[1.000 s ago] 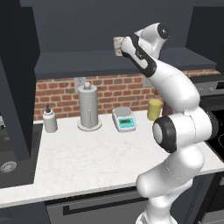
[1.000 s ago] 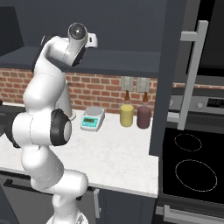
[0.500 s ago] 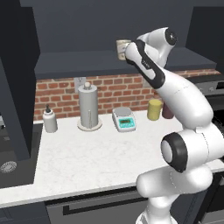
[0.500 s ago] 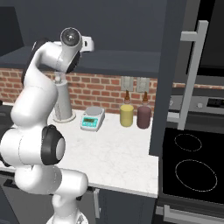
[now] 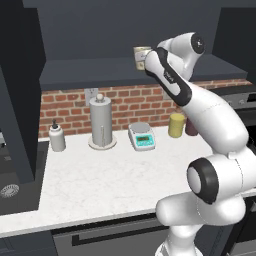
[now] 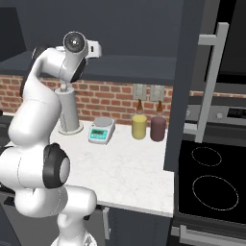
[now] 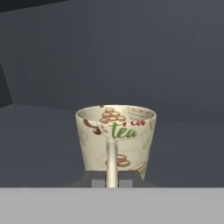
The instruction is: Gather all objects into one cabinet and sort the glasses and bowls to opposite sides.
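My gripper (image 7: 111, 180) is shut on the handle of the cream patterned mug (image 7: 116, 135), which stands upright with its handle towards the hand camera. In the left base view the mug (image 5: 141, 56) is held at the open dark slate-grey wall cabinet, right at its shelf (image 5: 90, 72). I cannot tell whether the mug touches the shelf. The gripper (image 5: 148, 61) reaches in from the right. The cabinet's tall door (image 6: 192, 81) with its long grey bar handle (image 6: 211, 81) stands open. The orange mug, the grey-green cup and the brown bowl are out of view.
On the white counter (image 5: 115, 175) stand a soap bottle (image 5: 57, 138), a paper towel holder (image 5: 101, 122), a small scale (image 5: 141, 136), a yellow canister (image 6: 139, 126) and a maroon canister (image 6: 157, 128). A black stovetop (image 6: 211, 180) lies to the right.
The arm's elbow has swung out to the right. The mug has shifted slightly right and lower, closer to the cabinet shelf's front edge, still in the gripper.
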